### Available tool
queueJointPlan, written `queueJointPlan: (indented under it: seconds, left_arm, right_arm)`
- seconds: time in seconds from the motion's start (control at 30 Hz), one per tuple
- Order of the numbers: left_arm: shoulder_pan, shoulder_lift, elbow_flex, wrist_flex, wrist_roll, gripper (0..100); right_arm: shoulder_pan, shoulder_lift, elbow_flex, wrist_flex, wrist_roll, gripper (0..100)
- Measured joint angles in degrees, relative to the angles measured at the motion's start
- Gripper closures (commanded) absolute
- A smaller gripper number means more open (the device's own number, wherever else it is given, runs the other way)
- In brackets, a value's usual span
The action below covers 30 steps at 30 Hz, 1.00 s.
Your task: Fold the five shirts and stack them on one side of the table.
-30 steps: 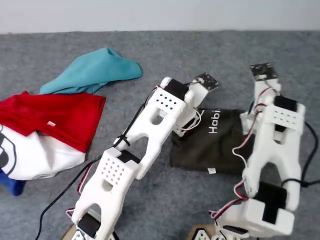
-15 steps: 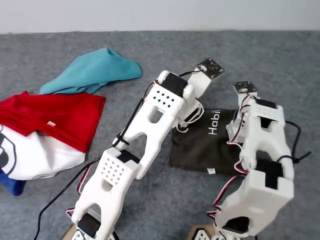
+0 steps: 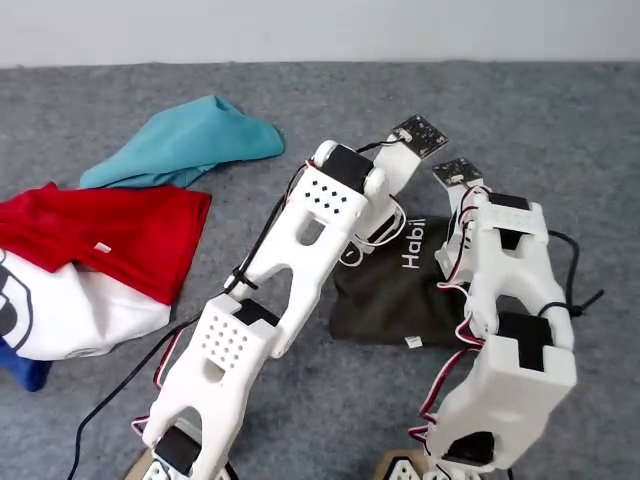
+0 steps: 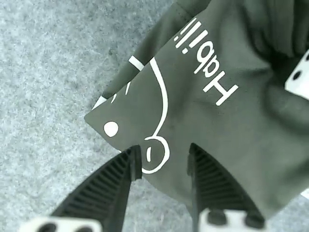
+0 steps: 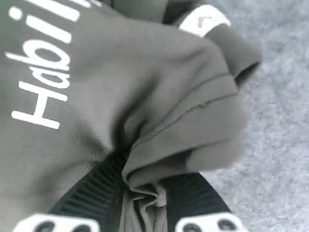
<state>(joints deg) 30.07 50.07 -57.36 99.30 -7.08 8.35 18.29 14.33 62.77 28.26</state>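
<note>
The dark shirt [image 3: 395, 290] lies on the grey bench [image 3: 300, 100] between the two arms. The right jaws are clamped on a bunched fold [image 5: 145, 193] of it. The left jaws stand apart over its printed corner, gripping nothing. Well apart, beyond the left arm [image 3: 300, 250], the teal shirt [image 3: 190, 140], red shirt [image 3: 110, 230] and white shirt [image 3: 70, 305] lie rumpled, with a blue shirt [image 3: 25, 370] peeking out beneath.

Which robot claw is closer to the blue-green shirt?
Left. The left gripper is open over the dark shirt's edge, on the side toward the teal shirt. The right gripper pinches the dark shirt's other side, farther away.
</note>
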Motion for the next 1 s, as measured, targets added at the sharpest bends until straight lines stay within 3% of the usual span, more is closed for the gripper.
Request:
queueJointPlan:
  seconds: [0.13,0.43,0.63,0.87,1.0]
  left_arm:
    - [0.0,0.0,0.0,0.0,0.0,84]
    - [0.0,0.0,0.0,0.0,0.0,84]
    - [0.0,0.0,0.0,0.0,0.0,84]
    - [0.0,0.0,0.0,0.0,0.0,84]
    - [0.0,0.0,0.0,0.0,0.0,84]
  right_arm:
    - [1.49,1.67,-4.48,0.44,0.0,98.8]
    - [8.97,2.02,-14.77,0.35,-11.16,98.8]
    - [12.31,2.02,-14.95,0.18,-13.27,98.8]
    - [8.0,2.2,-13.1,0.53,-11.08,98.8]
    - [8.0,2.2,-12.66,-2.64,-14.24,98.8]
